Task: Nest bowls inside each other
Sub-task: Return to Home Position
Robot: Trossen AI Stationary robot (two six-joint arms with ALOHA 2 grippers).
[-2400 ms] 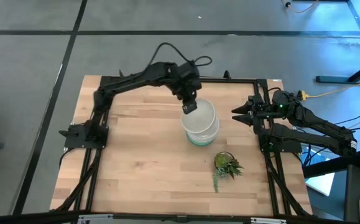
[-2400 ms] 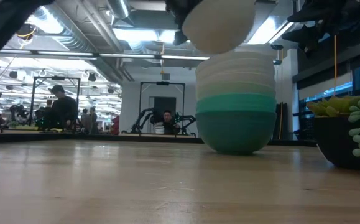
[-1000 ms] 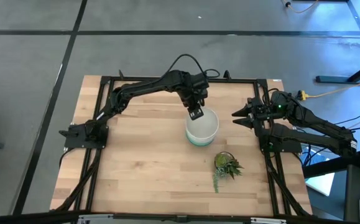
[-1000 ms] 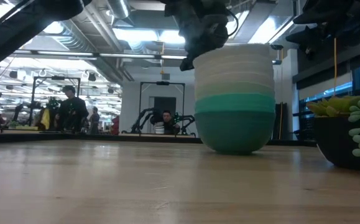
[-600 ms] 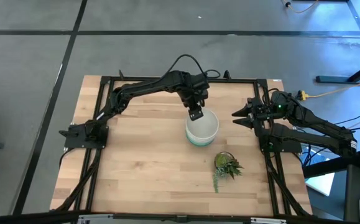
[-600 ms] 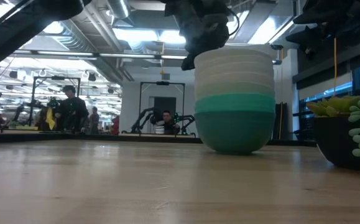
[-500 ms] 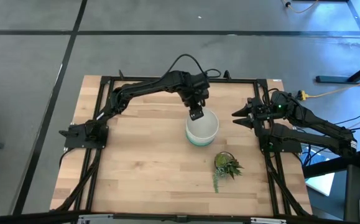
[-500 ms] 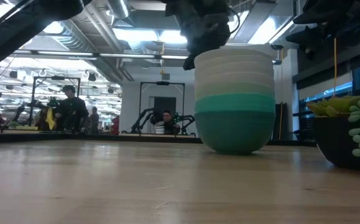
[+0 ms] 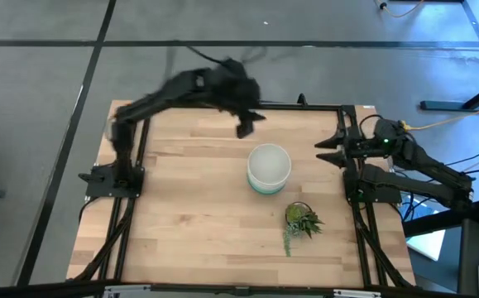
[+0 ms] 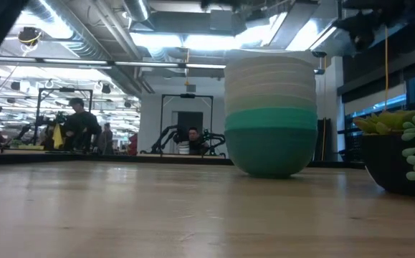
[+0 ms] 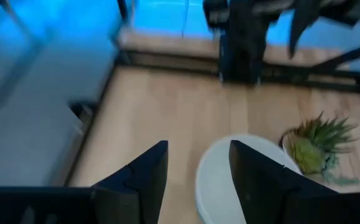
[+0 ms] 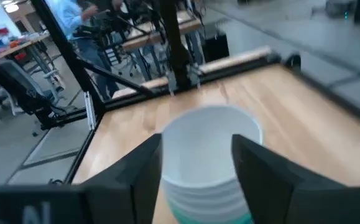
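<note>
The bowls stand nested in one stack on their base near the table's middle: white on top, pale mint, bright teal and dark teal at the bottom. My left gripper is open above the table's far side, clear of the stack; its wrist view shows the top white bowl beyond its open fingers. My right gripper stands open at the table's right edge, facing the stack.
A small spiky green plant lies near the stack toward the table's near right, also in the low view. Black frame rails run along the table's edges. People show in the room behind.
My left gripper has let go of the top white bowl's far-left rim, opened, and swung quickly up and back toward the table's far edge. The stack stays where it was.
</note>
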